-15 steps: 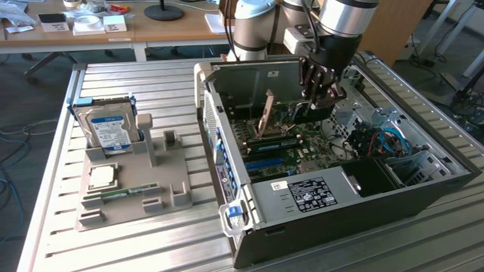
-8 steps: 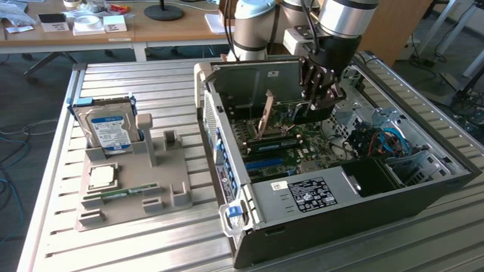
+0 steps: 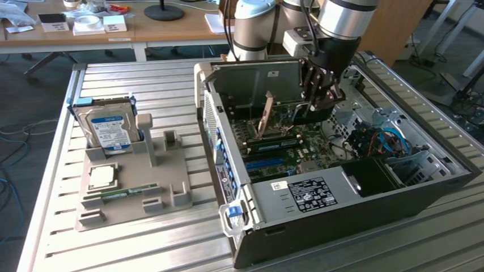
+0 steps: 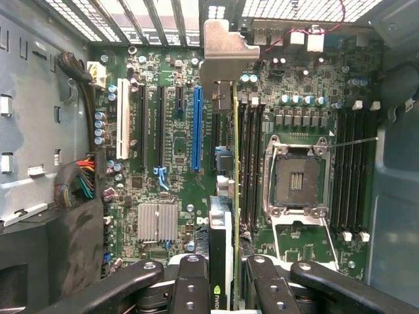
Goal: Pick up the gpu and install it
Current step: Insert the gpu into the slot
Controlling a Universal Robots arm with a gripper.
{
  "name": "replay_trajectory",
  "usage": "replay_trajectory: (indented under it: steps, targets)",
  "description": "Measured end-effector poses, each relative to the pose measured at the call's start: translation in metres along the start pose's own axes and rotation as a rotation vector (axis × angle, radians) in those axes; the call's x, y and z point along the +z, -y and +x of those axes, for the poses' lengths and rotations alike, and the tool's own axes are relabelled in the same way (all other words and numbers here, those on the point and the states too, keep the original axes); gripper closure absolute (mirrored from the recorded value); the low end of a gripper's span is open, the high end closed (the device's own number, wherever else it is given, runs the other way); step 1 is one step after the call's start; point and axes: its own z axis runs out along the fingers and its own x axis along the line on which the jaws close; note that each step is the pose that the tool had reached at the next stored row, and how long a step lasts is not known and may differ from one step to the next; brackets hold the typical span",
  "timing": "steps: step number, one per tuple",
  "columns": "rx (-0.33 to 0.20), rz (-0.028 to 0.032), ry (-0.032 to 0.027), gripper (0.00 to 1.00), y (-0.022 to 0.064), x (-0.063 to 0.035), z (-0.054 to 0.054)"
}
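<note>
Tool [image 4: 226,278] clamped on the gpu [image 4: 222,229], card edge-on above the motherboard [image 4: 163,190] inside the open PC case [image 3: 363,221], upper middle of the exterior view. Long axis parallel to the blue PCIe slot [image 4: 196,127] but offset: it's between that slot and the RAM slots [image 4: 252,163]. Bracket [image 4: 222,46] toward the rear grille.

**Claw at work inside the open computer case**

The claw [image 3: 316,105] of the arm reaches down into the open computer case [image 3: 423,187]. It holds the gpu [image 3: 302,117], a dark card, upright over the motherboard [image 3: 291,148]. A labelled power supply [image 3: 306,194] sits at the near end of the case. On the exterior view's left, on the slatted metal tabletop [image 3: 128,79], a grey holder [image 3: 170,170] carries a blue-labelled hard drive [image 3: 110,130] standing on edge. A processor chip [image 3: 102,177] and a green RAM stick [image 3: 121,194] lie flat in it.
</note>
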Motion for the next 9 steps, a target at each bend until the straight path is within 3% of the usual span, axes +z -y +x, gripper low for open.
replay_trajectory:
  steps: [9]
  targets:
    - [0.0,0.0005,0.0006,0.73,-0.0005,0.0019,0.0]
